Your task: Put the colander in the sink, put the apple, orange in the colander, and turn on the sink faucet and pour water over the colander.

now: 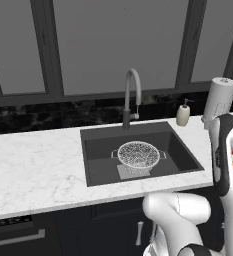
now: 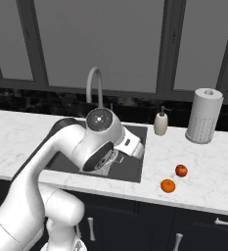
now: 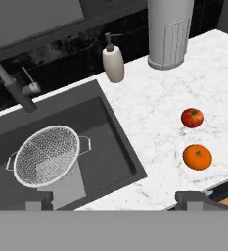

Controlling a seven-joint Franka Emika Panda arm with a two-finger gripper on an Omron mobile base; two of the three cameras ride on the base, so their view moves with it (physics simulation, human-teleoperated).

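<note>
The worktop (image 3: 154,108) is white marble, with the sink (image 3: 113,135) set into it; I take the sink as my landmark. The colander (image 3: 46,155) already sits in the sink, over the lighter drain plate, upright and with nothing in it, so I judge the first step done.

The faucet (image 1: 131,95) rises at the sink's back edge, its spout arching over the basin. No water shows, so I judge it not yet turned on. Just off the sink's back right corner stands a soap bottle (image 3: 113,62), and further right of that a white perforated cylinder (image 3: 169,32).

The orange (image 3: 197,157) and the apple (image 3: 192,117) lie on the worktop well right of the sink, near each other but apart, the apple the further back. Neither is in the colander yet.

My jaws (image 3: 116,198) stand wide apart and hold nothing; they hang above the sink's front right corner, between the colander and the fruit.

Left to do, as I judge it: carry both fruits into the colander, then work the faucet lever and run water over them.
</note>
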